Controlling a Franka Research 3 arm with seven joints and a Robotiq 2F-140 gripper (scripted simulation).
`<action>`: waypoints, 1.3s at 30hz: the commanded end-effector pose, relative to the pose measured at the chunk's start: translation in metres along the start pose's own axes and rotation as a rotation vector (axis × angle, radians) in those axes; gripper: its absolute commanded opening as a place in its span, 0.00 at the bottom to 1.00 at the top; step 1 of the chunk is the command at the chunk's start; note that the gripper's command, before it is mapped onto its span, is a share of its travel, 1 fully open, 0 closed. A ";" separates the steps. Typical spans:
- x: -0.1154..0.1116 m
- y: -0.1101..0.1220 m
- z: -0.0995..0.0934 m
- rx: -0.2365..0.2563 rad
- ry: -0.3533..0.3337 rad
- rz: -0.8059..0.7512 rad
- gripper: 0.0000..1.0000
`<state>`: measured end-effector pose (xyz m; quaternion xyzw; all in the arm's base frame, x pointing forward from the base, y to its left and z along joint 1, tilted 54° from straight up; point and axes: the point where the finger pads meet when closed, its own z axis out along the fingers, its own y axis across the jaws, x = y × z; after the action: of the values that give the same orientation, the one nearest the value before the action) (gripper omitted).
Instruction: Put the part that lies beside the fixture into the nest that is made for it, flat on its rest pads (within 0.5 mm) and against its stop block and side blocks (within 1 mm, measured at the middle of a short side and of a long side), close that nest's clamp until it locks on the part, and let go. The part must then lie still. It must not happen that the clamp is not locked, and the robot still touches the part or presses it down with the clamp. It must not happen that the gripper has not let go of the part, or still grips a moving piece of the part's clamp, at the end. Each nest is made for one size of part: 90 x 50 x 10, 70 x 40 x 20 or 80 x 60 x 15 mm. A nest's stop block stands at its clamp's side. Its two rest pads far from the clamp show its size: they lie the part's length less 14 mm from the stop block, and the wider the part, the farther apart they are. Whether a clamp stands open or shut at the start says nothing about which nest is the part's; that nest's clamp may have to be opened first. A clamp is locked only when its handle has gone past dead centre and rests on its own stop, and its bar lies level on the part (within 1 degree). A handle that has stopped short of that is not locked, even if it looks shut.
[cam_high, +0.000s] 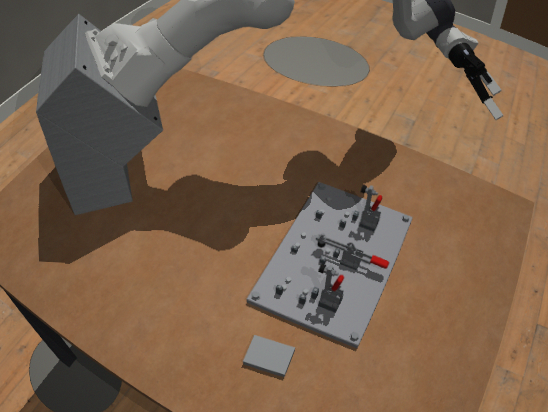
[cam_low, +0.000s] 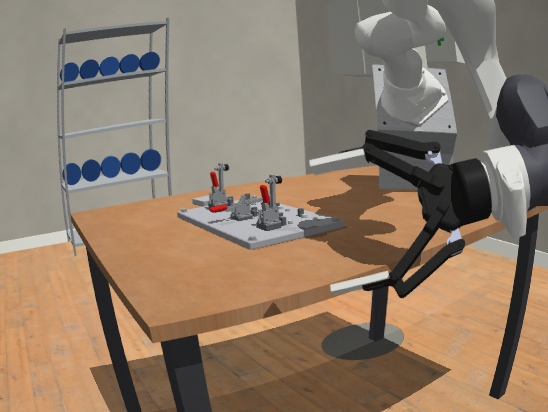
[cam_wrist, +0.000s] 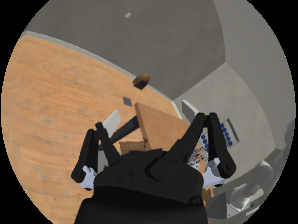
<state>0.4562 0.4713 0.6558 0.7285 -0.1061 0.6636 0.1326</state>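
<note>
The part (cam_high: 270, 356) (cam_low: 200, 201), a flat grey block, lies on the table beside the fixture plate's short edge. The fixture plate (cam_high: 267, 272) (cam_low: 240, 237) carries three nests with clamps. The clamp nearest the part (cam_high: 331, 299) (cam_low: 217, 196) and the clamp farthest from it (cam_high: 370, 220) (cam_low: 270, 218) stand open, with bars upright and red handles raised. The middle clamp (cam_high: 351, 258) (cam_low: 242, 209) has its bar down and handle low; its lock is too small to judge. The gripper (cam_high: 494, 99) (cam_low: 330, 224) (cam_wrist: 151, 115) is open and empty, far from part and fixture, past the table's edge.
The arm's grey pedestal (cam_high: 95, 135) (cam_low: 417, 165) stands at another side of the table (cam_high: 440, 310) (cam_low: 165, 260). Stop blocks and small pads rise from the plate beside the clamps. A shelf rack (cam_low: 115, 131) with blue round items stands by the wall.
</note>
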 end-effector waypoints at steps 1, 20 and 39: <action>-0.002 -0.001 -0.001 0.004 -0.006 -0.016 1.00; -0.037 0.041 0.066 -0.110 -0.160 -0.075 1.00; -0.056 0.064 0.096 -0.164 -0.243 -0.098 1.00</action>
<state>0.5103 0.3950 0.6050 0.7829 -0.1394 0.5746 0.1936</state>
